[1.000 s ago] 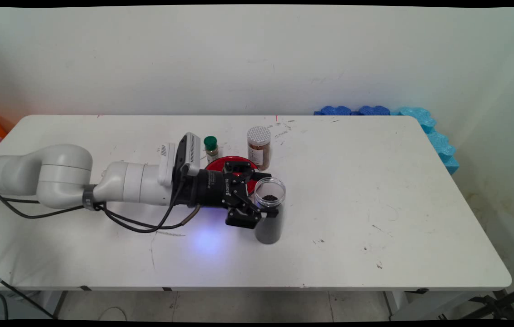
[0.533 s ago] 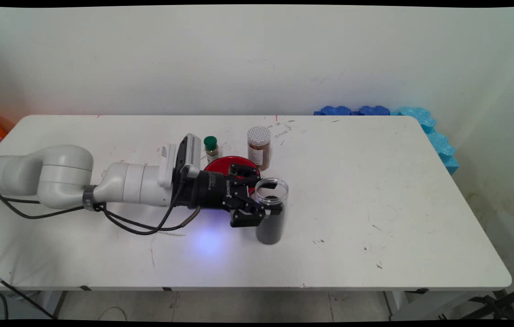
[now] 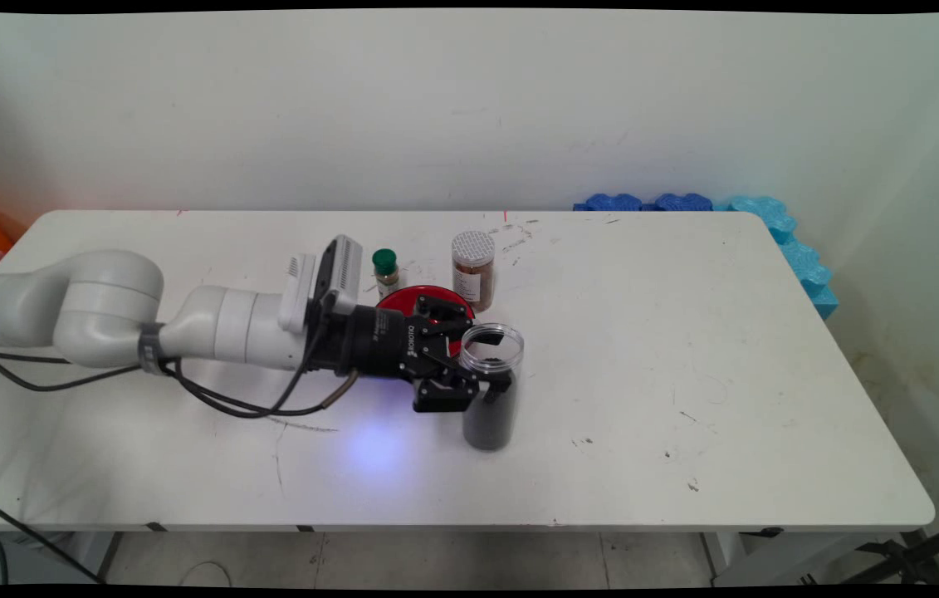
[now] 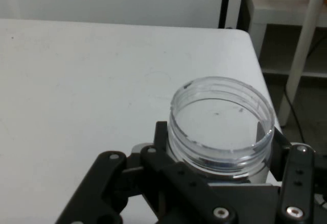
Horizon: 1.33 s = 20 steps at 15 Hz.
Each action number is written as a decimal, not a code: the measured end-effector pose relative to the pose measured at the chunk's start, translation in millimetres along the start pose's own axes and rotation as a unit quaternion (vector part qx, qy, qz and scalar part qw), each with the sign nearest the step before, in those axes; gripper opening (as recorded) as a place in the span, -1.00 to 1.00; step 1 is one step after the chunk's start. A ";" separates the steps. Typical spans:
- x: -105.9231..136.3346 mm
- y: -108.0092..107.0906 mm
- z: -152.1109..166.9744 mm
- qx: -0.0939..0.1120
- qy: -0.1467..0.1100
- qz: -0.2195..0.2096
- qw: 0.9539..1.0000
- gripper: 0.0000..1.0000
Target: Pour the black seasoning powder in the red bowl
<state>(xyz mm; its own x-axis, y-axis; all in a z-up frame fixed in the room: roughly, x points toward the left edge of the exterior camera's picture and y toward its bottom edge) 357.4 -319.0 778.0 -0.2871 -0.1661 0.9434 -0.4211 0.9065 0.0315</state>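
Clear jar (image 3: 491,384), lidless and filled most of the way with dark granules, is clamped at its upper body between the closed-in fingers of the black gripper (image 3: 476,375); in the hand view the open rim of the jar (image 4: 221,123) is seen framed on both sides by the linkage of the gripper (image 4: 219,173); whether its base rests on the white table (image 3: 685,374) or hangs just above it cannot be told. No goal is stated, so progress can only be judged from the scene: a side grasp on the jar is made, and the jar is upright near the table's middle.

Taken from left to right, the white arm (image 3: 220,336) is seen lying low across the table with black cables (image 3: 253,403) hanging from it; a small green-capped bottle (image 3: 385,272) is set behind the wrist; a red dish (image 3: 427,301) lies just behind the gripper, partly hidden by it; a white-capped spice jar (image 3: 472,269) is placed beyond the dish, close behind the held jar; blue foam pieces (image 3: 726,208) are stacked at the far right edge.
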 end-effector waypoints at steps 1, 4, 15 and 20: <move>2.3 -0.6 -2.1 -0.002 0.001 -0.003 1.000 -1.00; 15.1 -2.5 -14.6 -0.011 0.007 -0.016 1.000 -1.00; 45.5 -21.2 -65.7 -0.021 -0.055 -0.071 0.996 -1.00; 81.9 -26.0 -91.8 -0.031 -0.023 -0.063 0.997 -1.00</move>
<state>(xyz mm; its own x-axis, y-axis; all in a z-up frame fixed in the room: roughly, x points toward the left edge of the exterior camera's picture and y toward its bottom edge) 423.8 -320.6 884.8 -0.2740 -0.2966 0.9149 -0.4036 0.8989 0.1705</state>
